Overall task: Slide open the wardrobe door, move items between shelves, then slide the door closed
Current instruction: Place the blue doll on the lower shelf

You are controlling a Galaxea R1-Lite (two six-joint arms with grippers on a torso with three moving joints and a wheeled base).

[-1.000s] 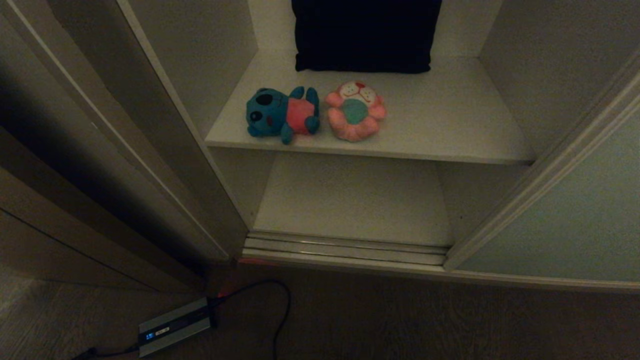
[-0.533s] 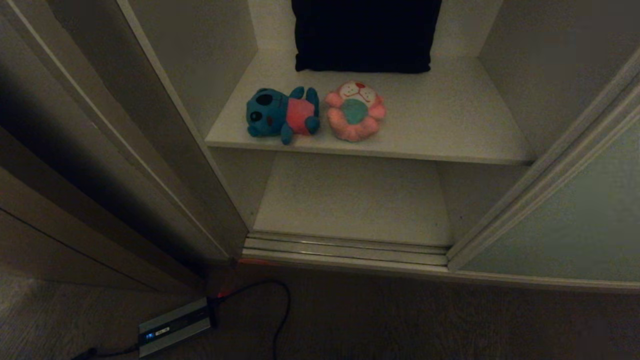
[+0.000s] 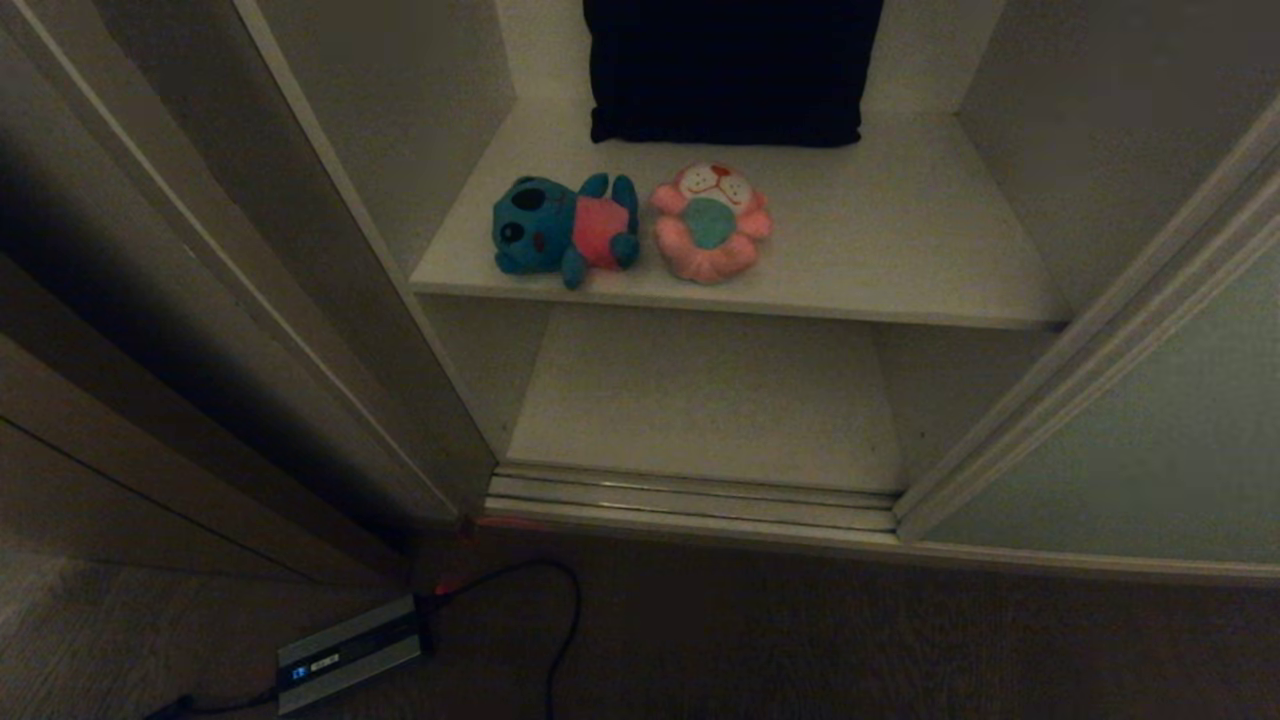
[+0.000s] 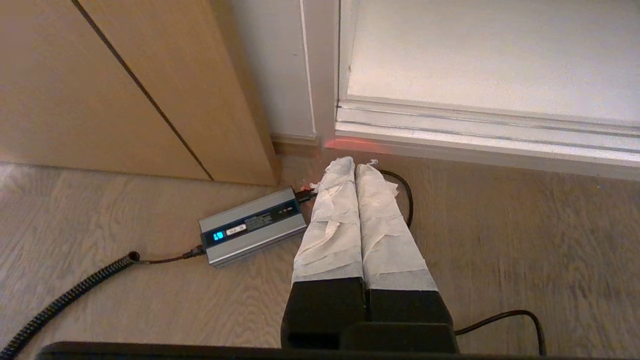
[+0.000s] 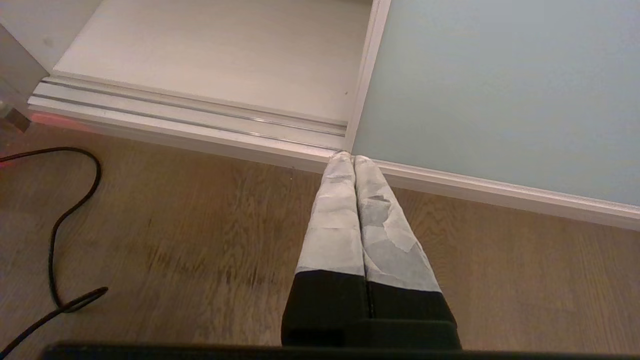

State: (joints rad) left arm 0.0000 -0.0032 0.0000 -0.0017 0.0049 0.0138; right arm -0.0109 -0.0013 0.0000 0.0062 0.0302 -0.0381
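Both grippers parked low over floor, jaws shut, empty: left gripper (image 4: 355, 167), right gripper (image 5: 348, 157). Sliding wardrobe door (image 3: 1130, 450) open, at right. Teal bear (image 3: 563, 230), pink toy (image 3: 711, 223) on upper shelf (image 3: 900, 250), above and ahead of jaws; bear's long axis crosswise, left arm likely nearer.

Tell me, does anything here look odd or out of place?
Only one thing: a grey power box with its cable lies loose on the floor by the wardrobe's corner. The teal bear and pink toy lie tidily on the upper shelf.
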